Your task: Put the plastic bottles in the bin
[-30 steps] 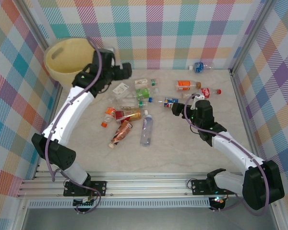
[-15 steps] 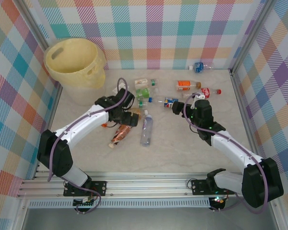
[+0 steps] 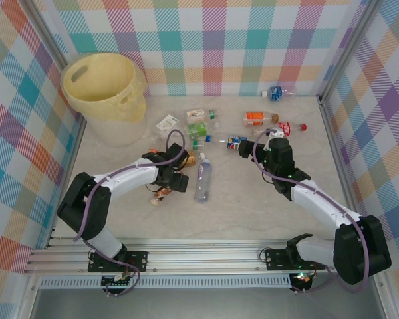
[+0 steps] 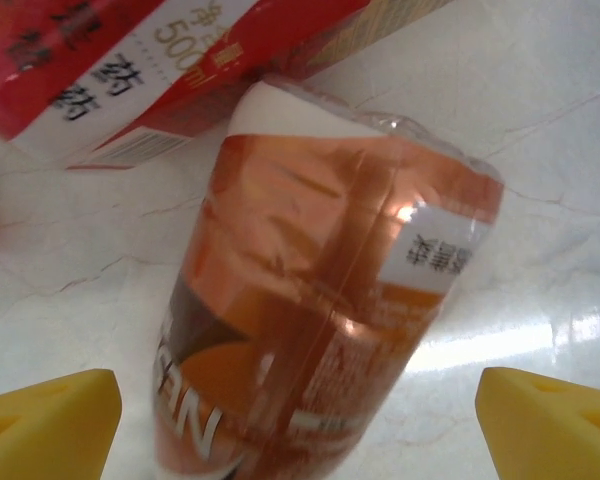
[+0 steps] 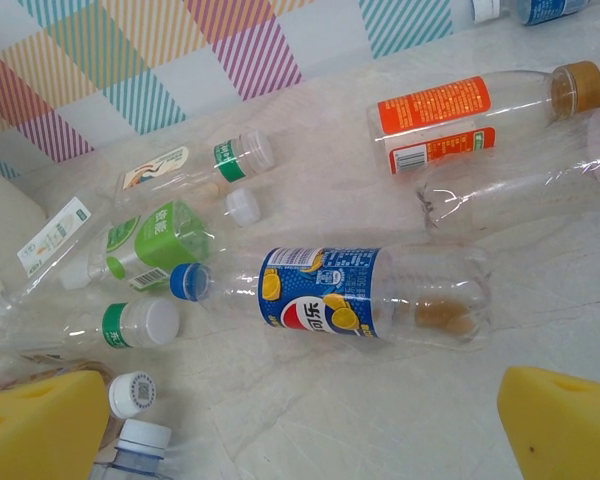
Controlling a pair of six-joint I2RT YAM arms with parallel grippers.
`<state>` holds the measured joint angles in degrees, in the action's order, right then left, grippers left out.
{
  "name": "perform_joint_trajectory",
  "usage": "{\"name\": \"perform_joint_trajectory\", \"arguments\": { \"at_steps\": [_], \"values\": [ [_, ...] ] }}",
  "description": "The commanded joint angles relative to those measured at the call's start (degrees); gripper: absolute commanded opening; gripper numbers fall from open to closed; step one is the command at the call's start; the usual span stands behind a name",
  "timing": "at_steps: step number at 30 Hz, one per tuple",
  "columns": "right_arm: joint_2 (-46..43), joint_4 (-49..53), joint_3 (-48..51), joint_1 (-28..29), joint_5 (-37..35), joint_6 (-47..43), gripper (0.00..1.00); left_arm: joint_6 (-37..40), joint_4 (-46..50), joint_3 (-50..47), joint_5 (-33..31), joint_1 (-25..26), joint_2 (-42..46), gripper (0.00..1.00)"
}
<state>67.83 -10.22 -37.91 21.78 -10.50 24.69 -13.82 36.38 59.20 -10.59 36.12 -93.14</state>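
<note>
The left gripper (image 4: 300,425) is wide open, its yellow fingertips (image 4: 45,420) set either side of a crushed brown-labelled bottle (image 4: 330,300) without touching it; it has hold of nothing. That bottle lies flat on the marble-patterned table (image 3: 253,206), its end touching a red-labelled bottle (image 4: 130,60) just beyond it. In the top view this gripper sits low over the near-left part of the bottle cluster, with a clear pale-labelled bottle (image 3: 203,179) lying just to its right.

The right gripper (image 5: 300,430) is also wide open and empty. Ahead of its pads lies a blue-labelled bottle (image 5: 325,290) on its side, blue cap pointing left. Past it are a green-labelled bottle (image 5: 155,240) to the left and an orange-labelled bottle (image 5: 435,115) to the right, with several clear ones around them.

One more bottle with a blue label (image 3: 277,92) lies alone by the far wall. The pale yellow bin (image 3: 113,106) stands upright in the far left corner, well apart from both grippers.
</note>
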Motion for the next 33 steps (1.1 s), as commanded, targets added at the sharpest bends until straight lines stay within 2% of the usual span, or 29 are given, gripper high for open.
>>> {"name": "perform_joint_trajectory", "arguments": {
  "at_steps": [1,5,9,16,24,33],
  "values": [
    [0.03,-1.84,-0.89,0.10,-0.66,-0.08,1.00,1.05,-4.36,-1.14,-0.81,0.61,-1.53,0.90],
    [-0.50,-2.08,-0.53,0.08,-0.70,-0.69,1.00,1.07,-6.45,-1.75,1.48,0.62,-3.31,0.89],
    [-0.98,-1.91,-0.42,0.10,-0.67,-0.83,1.00,0.21,-8.06,-2.24,1.72,0.62,-5.40,0.83],
    [-2.18,-1.74,-0.23,0.10,-0.21,-1.33,1.00,0.21,-8.78,-2.66,2.39,0.62,-4.46,0.57],
    [-3.01,-4.65,0.58,0.09,3.84,-3.25,1.00,0.29,-10.24,-3.51,5.18,0.62,1.49,0.53],
    [-2.79,-13.54,1.66,0.20,18.81,-10.48,1.00,-1.68,-9.29,1.80,8.05,0.59,7.57,0.52]
  ]
}}
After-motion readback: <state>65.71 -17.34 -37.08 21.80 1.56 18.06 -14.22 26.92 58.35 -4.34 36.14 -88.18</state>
